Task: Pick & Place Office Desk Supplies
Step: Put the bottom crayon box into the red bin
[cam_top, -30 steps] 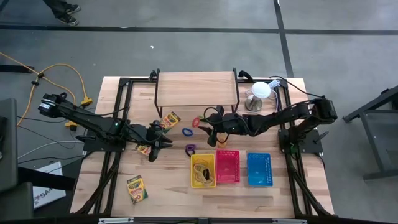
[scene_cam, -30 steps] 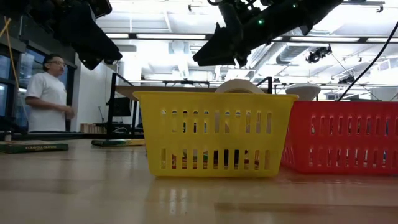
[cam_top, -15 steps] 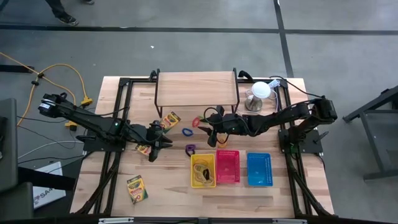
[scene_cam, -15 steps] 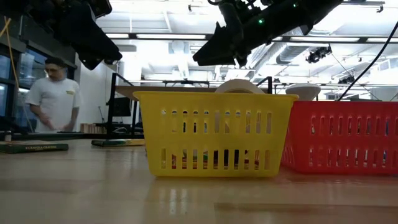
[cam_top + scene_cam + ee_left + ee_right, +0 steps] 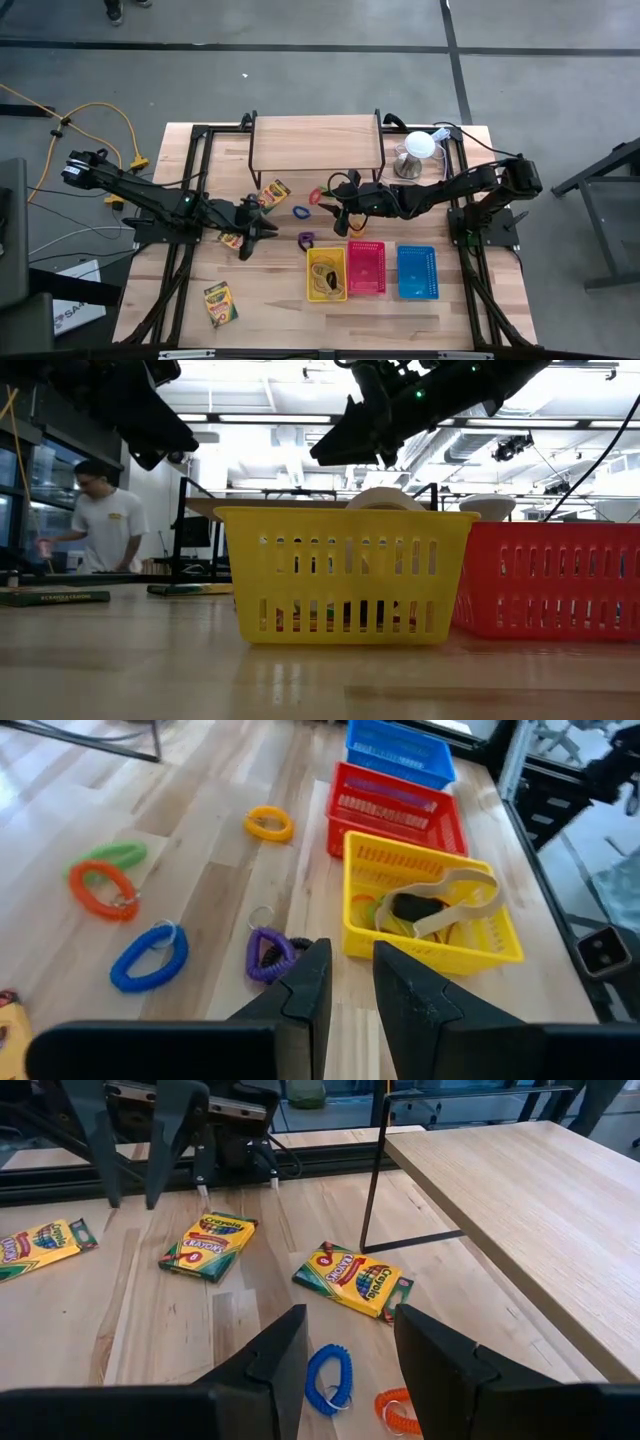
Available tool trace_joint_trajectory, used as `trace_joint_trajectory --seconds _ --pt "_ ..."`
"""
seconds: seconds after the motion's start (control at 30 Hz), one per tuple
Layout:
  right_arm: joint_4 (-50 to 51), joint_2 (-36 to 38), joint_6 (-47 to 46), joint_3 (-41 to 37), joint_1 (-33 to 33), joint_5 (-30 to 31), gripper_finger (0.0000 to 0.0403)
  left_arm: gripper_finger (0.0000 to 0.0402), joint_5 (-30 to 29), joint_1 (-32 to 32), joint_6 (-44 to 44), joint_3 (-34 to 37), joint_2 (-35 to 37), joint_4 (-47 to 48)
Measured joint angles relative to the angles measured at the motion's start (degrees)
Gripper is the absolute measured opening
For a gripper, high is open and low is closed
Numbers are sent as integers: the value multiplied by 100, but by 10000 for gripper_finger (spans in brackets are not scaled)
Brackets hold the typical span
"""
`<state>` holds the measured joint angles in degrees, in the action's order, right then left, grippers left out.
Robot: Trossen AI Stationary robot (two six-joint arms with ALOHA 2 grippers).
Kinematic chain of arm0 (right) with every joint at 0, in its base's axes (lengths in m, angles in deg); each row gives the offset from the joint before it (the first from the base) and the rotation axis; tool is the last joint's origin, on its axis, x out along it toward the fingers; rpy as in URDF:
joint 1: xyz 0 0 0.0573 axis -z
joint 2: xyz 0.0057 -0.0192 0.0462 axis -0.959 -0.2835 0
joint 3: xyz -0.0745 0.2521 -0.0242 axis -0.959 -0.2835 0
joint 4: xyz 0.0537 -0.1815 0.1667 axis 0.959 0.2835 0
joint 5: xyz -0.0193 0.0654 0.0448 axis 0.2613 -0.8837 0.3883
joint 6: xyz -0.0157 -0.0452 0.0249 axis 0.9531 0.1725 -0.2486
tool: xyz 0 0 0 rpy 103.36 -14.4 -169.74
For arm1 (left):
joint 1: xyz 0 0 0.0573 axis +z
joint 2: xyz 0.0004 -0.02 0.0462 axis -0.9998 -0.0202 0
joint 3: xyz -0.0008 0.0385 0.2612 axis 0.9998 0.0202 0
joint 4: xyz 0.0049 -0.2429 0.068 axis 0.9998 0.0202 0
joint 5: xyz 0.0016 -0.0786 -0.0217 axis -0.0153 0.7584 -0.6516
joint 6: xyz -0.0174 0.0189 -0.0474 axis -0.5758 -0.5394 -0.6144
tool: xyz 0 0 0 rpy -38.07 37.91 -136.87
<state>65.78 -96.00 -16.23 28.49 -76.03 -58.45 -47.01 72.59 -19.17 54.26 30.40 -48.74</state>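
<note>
Two robot arms hang above a wooden bench [image 5: 270, 300] strewn with desk supplies.

The left gripper [image 5: 348, 982] hovers near a purple coil ring [image 5: 270, 957], its fingers [image 5: 310, 990] narrowly parted and holding nothing. The right gripper [image 5: 345, 1355] hangs over a blue coil ring [image 5: 328, 1378], its fingers [image 5: 275, 1365] partly open, also holding nothing. Three crayon boxes [image 5: 352, 1280] lie flat nearby; a yellow basket [image 5: 432, 916] holds rubber bands, beside a red basket [image 5: 395, 808] and a blue basket [image 5: 398, 750].
</note>
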Motion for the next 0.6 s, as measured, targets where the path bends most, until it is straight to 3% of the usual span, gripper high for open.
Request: trace_joint_trajectory --seconds 0.17,0.43,0.6 --pt "0 0 0 0 0 0 140 74 285 -2 -3 0 -1 5" --pt "-1 0 0 0 0 -2 140 74 1337 -10 58 0 -1 241" --pt "-2 0 0 0 0 -1 140 74 2382 -22 281 0 -1 435"
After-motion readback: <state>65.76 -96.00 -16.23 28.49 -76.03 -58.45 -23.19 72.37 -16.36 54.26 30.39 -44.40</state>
